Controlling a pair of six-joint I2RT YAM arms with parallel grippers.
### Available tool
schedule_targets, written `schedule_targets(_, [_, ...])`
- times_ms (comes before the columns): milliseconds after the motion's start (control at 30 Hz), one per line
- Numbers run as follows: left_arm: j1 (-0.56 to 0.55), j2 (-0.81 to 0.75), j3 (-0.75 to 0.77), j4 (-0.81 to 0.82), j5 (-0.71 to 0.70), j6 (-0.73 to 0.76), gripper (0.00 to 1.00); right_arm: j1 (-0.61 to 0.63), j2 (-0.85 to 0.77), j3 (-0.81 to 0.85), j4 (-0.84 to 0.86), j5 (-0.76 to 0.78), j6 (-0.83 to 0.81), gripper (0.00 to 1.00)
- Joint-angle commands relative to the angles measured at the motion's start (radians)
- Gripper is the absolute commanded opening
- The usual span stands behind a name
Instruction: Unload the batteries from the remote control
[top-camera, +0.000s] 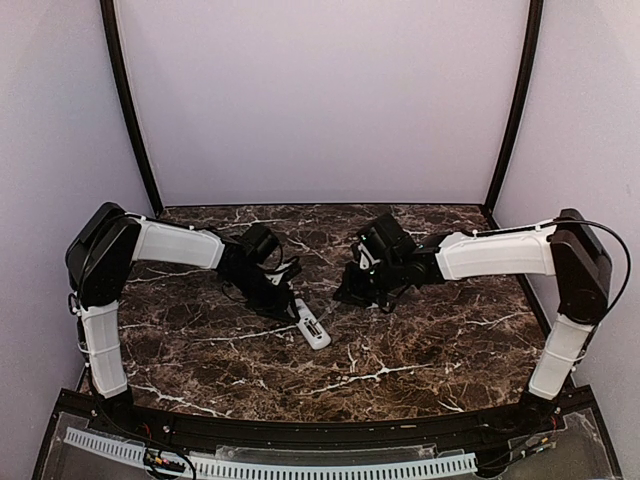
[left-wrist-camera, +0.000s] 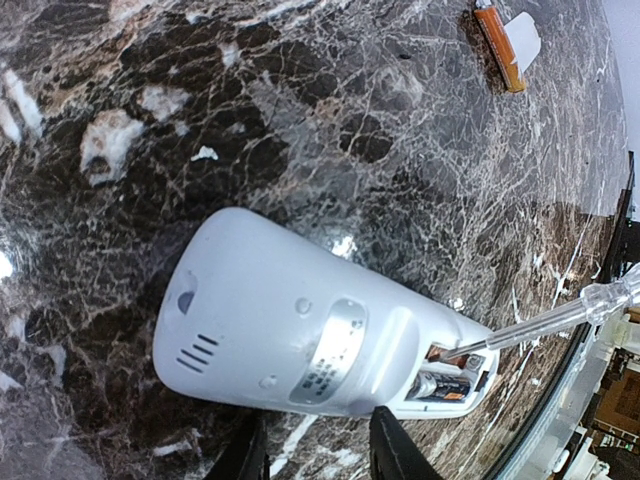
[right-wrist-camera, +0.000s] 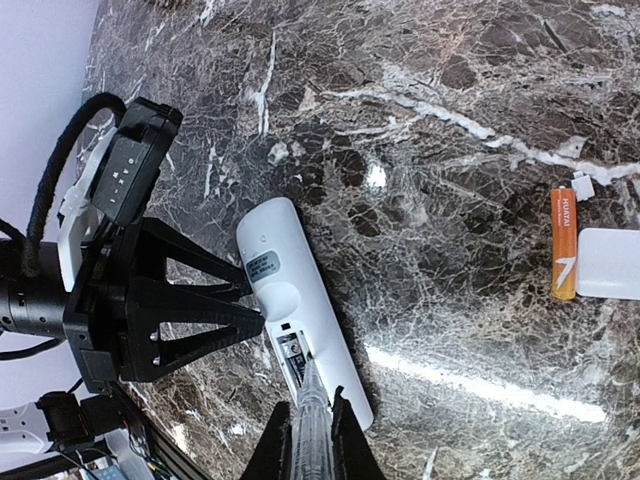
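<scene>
The white remote lies back-up on the marble table, with its battery bay open at one end. One dark cell with an orange end sits in the bay, and the slot beside it shows a bare copper contact. An orange battery lies loose on the table beside the white bay cover. My right gripper is shut on a clear-handled screwdriver, whose metal tip reaches into the bay. My left gripper is open, with its fingers against the remote's long side.
The remote lies mid-table between the two arms in the top view. The table's near edge with its black rail is well away from the remote's bay end. Pale walls enclose the table on three sides.
</scene>
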Motion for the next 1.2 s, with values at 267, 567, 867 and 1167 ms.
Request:
schedule_targets(267, [-0.020, 0.054, -0.036, -0.046, -0.019, 0.001, 0.34, 0.005, 0.082, -0.019, 0.077, -0.097, 0.110, 0.00])
schedule_targets(567, [-0.028, 0.056, -0.038, -0.045, -0.016, 0.001, 0.33, 0.001, 0.121, -0.036, 0.145, -0.156, 0.151, 0.00])
schedule_targets(867, [-0.031, 0.060, -0.037, -0.046, -0.016, 0.001, 0.33, -0.011, 0.126, -0.060, 0.211, -0.212, 0.193, 0.00])
schedule_targets(1167, [-0.033, 0.062, -0.035, -0.048, -0.017, 0.001, 0.31, -0.021, 0.124, -0.084, 0.278, -0.272, 0.230, 0.00])
